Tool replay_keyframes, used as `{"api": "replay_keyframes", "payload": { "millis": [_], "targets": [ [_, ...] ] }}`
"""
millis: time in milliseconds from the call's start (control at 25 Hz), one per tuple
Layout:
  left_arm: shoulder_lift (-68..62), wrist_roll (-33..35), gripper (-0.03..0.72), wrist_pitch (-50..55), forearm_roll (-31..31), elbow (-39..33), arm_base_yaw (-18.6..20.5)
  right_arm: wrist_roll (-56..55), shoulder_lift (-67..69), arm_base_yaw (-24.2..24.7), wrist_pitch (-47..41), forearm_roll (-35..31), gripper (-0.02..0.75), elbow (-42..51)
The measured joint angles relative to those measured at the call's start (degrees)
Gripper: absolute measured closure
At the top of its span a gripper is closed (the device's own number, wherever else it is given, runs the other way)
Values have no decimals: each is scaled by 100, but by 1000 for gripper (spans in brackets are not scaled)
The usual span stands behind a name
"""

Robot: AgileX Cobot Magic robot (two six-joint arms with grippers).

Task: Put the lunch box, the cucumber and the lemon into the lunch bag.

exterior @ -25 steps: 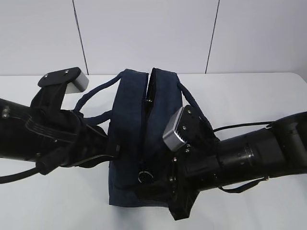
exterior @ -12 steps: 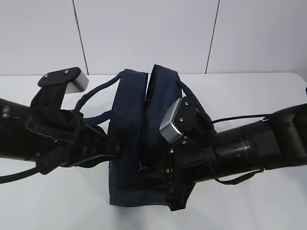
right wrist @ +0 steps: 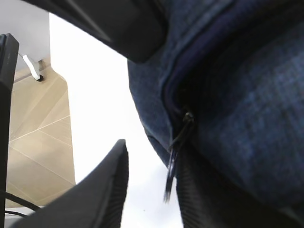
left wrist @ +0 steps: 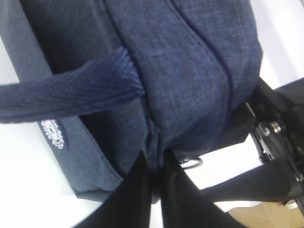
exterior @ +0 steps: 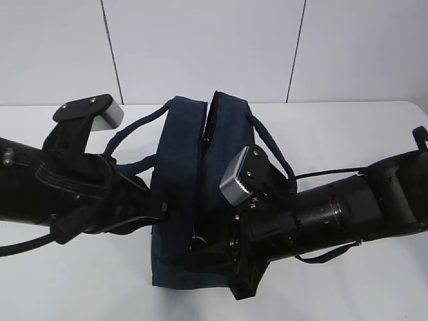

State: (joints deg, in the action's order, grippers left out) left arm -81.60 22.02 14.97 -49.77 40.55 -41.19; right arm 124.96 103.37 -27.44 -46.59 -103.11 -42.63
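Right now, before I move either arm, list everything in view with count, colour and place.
lunch bag: one, dark navy, middle of the table, zipper partly open at the far end.
strap handles: two, navy, one on each side of the bag.
zipper pull: one, dark with a metal ring, near end of the bag.
table: one, white.
left gripper: black, shut on the bag's fabric edge.
right gripper: black, open, fingers either side of the zipper pull.

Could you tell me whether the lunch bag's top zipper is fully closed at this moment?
Not fully. The lunch bag still shows a dark gap between its top flaps at the far end, while the near part looks zipped, with the ring pull at the near end.
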Motion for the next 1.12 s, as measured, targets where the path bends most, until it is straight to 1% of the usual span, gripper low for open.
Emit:
{"api": "replay_keyframes", "payload": {
  "millis": [280,520,880,960,1000,1080,1120],
  "targets": [
    [0,0,684,0,-10,0,0,13,13,0,78,0,494,0],
    [0,0,684,0,-10,0,0,13,13,0,222,0,545,0],
    [0,0,684,0,-10,0,0,13,13,0,222,0,563,0],
    [0,0,684,4,-10,0,0,13,13,0,222,0,592,0],
    [0,0,684,4,-10,0,0,13,13,0,222,0,619,0],
    [0,0,684,4,-10,0,0,13,13,0,235,0,703,0],
    [0,0,684,13,-10,0,0,13,13,0,234,0,726,0]
  ]
}}
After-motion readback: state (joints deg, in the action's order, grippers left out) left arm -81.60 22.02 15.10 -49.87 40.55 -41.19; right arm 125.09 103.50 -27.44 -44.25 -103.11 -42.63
